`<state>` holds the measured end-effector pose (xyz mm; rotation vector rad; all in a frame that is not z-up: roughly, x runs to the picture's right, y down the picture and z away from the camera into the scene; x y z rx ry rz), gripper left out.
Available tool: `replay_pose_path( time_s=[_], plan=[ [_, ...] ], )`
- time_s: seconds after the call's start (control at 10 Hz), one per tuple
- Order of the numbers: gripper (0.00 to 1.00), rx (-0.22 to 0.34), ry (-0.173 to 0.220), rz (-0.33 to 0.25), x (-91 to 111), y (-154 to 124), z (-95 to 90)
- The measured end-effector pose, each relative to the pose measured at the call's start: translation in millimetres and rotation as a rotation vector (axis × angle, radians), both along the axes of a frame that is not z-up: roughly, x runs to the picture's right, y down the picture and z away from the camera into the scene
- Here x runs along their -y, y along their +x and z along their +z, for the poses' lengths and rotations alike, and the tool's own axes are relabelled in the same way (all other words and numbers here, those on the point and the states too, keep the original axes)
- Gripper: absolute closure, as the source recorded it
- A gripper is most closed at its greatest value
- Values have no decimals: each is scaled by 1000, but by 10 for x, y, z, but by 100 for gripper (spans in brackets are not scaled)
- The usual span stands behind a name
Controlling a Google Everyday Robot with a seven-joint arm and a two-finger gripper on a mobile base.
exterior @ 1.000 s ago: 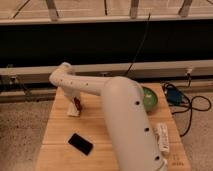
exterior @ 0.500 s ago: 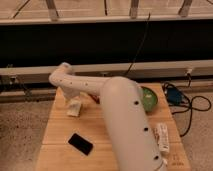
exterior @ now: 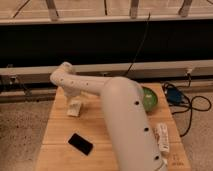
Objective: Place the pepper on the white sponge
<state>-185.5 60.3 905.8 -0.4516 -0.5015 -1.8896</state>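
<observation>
Arm has not shifted since a second ago, but then a dark red bit showed at the gripper end right over the white sponge (exterior: 74, 107); now no red shows there. Gripper (exterior: 75, 98) is just above the sponge, tucked under the wrist link, so whether it is apart or clamped cannot be told. The pepper is not visible; likely it is either hidden under the wrist or lying on the sponge top, out of sight from this angle. Judgement: placement is at or just past the release step; needs confirmation once the arm clears. Green bowl (exterior: 150, 99) sits at the bench's (exterior: 55, 145) far right edge, mostly behind the arm; contents not readable. Black slab (exterior: 80, 144) lies nearer, well apart from the sponge.
</observation>
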Motion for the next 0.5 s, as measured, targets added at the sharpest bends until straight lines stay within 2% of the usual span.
replay_pose_path(
  time_s=[0.5],
  plan=[
    [20, 3, -2, -11, -14, 13, -35]
  ],
)
